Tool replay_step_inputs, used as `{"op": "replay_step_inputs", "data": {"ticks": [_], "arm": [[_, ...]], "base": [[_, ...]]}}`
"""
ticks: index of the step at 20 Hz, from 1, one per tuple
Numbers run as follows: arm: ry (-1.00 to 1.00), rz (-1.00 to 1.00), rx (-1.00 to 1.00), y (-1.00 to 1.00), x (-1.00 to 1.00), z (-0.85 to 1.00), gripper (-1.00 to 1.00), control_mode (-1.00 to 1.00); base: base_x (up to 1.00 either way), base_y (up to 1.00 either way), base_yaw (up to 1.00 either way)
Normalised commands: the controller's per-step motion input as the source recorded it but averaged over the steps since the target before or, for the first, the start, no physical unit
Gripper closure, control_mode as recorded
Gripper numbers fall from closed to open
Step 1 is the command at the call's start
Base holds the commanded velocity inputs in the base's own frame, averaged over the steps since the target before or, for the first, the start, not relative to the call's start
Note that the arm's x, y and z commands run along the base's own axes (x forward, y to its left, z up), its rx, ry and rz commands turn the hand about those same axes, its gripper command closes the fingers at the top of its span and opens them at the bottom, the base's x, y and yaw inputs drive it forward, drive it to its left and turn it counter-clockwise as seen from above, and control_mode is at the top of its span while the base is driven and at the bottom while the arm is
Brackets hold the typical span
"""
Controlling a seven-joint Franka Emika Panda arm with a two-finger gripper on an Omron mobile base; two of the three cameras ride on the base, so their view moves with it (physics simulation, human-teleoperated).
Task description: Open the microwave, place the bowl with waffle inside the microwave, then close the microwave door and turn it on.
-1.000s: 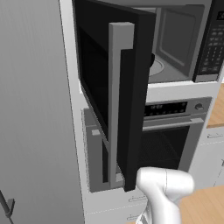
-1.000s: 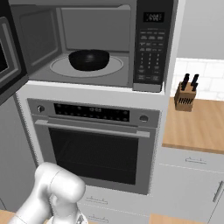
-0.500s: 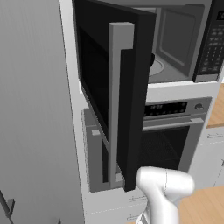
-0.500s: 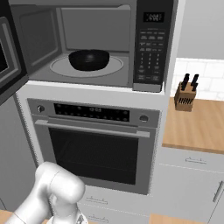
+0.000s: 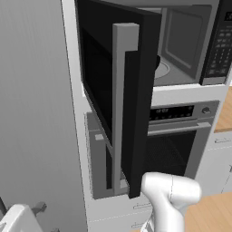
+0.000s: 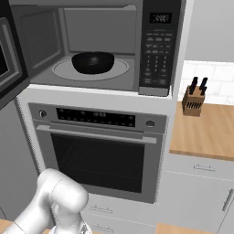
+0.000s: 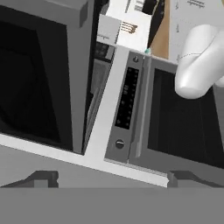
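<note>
The microwave (image 6: 157,55) stands open, and its grey cavity holds a round turntable (image 6: 119,71). On the turntable sits the small dark bowl (image 6: 93,62); I cannot make out what lies in it. The microwave door (image 5: 99,86) is swung far out to the left, its long grey bar handle (image 5: 120,113) facing the base. In the hand view the door (image 7: 30,74) and its handle (image 7: 78,74) lie at the left. My gripper (image 7: 113,178) hangs low in front of the oven, about level with the door's bottom edge. It is open, with nothing between its fingertips (image 7: 41,177).
Below the microwave is a steel wall oven (image 6: 100,155) with a horizontal handle and knobs. A wooden counter (image 6: 205,128) with a knife block (image 6: 194,98) lies to the right. A tall grey panel (image 5: 31,113) rises at the left, behind the open door.
</note>
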Motion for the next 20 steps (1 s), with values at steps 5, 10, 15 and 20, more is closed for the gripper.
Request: {"op": "replay_step_inputs", "data": {"ticks": [5, 10, 15, 20], "arm": [[-0.14, -0.01, 0.00, 0.17, 0.88, -0.92, -1.00, -1.00], [-0.20, -0.01, 0.01, 0.12, 0.47, -0.15, -1.00, -1.00], [-0.04, 0.00, 0.07, 0.00, 1.00, -0.15, -1.00, -1.00], [-0.09, 0.00, 0.06, 0.00, 0.83, -0.01, -1.00, -1.00]], "base": [[0.00, 0.00, 0.00], [0.00, 0.00, 0.00], [0.00, 0.00, 0.00], [0.00, 0.00, 0.00]]}}
